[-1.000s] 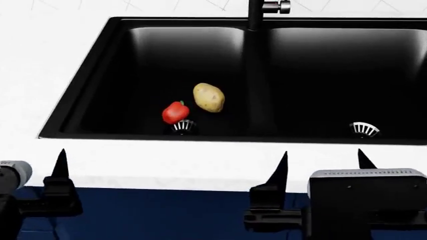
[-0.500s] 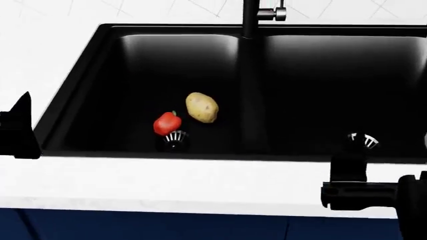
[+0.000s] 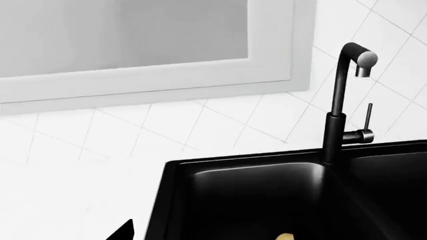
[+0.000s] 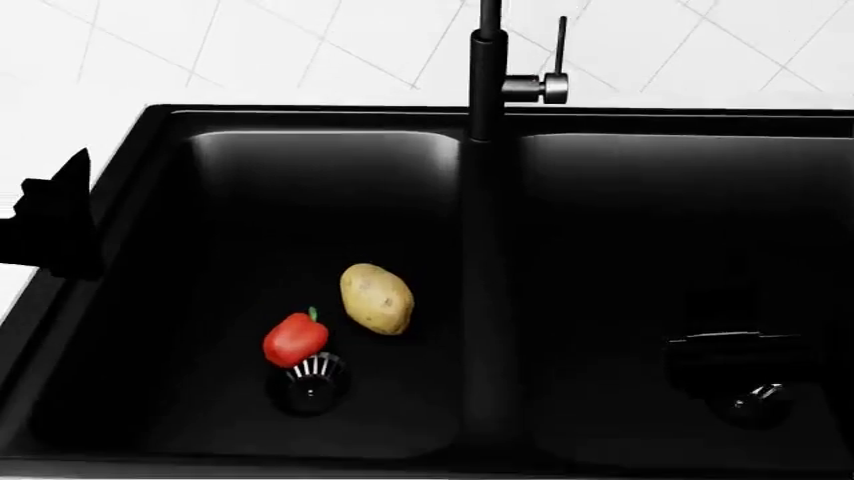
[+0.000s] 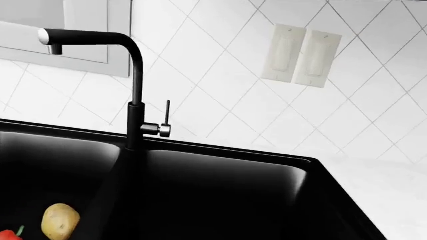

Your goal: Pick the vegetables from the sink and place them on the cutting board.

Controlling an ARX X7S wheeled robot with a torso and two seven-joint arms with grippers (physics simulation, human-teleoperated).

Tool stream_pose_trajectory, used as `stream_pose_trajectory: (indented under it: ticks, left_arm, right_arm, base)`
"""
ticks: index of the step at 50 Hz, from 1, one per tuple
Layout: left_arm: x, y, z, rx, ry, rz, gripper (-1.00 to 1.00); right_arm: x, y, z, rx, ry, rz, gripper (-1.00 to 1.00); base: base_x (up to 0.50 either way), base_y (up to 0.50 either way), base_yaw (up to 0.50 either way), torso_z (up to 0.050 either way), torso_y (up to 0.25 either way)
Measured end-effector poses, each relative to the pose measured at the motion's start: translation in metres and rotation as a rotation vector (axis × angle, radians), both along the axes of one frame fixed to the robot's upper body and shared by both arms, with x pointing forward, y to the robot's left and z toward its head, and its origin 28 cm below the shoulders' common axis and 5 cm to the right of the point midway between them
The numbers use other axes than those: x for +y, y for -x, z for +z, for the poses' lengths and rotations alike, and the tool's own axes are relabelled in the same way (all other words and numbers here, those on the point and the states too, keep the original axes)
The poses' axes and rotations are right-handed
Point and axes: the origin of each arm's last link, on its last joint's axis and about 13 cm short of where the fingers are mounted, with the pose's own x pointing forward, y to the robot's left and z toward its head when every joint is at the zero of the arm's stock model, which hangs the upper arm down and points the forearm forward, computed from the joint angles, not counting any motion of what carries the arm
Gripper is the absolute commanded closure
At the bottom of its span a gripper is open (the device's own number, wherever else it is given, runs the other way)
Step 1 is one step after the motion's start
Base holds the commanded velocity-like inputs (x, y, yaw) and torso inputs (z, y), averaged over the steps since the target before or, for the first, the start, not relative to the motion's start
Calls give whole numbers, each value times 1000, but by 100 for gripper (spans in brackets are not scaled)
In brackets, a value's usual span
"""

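A red bell pepper [image 4: 294, 338] and a yellow-tan potato [image 4: 376, 298] lie side by side in the left basin of the black sink [image 4: 160, 170], the pepper right by the drain [image 4: 311, 376]. The right wrist view also catches the potato [image 5: 60, 221] and a sliver of pepper [image 5: 5, 235]. My left gripper [image 4: 54, 225] hangs over the sink's left rim, well left of the vegetables; one fingertip [image 3: 123, 231] shows far to the side. My right gripper [image 4: 734, 362] is a dark shape over the right basin, its fingers lost against the black. The cutting board is out of view.
A tall black faucet [image 4: 486, 70] rises at the back between the two basins. A second drain [image 4: 761, 400] sits in the right basin. White counter [image 3: 73, 200] surrounds the sink, with a tiled wall, a window frame [image 3: 153, 82] and two wall outlets [image 5: 300, 52] behind.
The head view has shifted forward so the sink now fills it. The left gripper stays at the left edge by the rim; the right gripper has moved from the front counter out over the right basin.
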Motion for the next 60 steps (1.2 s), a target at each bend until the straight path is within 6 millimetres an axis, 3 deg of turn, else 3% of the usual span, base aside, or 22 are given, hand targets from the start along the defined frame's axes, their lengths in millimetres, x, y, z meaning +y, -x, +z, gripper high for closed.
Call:
stream_pose_trajectory:
  ticks: [37,60]
  left_arm:
    - [-11,0,-21,80,-67,-41,-100]
    - [-62,-43,-61,288,-68,-172,-100]
  right_arm:
    - [1,-3,-5,38,-37,36,-100]
    - [2,-1,-11,45,-66,39,-100]
  base:
    - [248,-3,0,0,1]
    - [0,0,0,0,0]
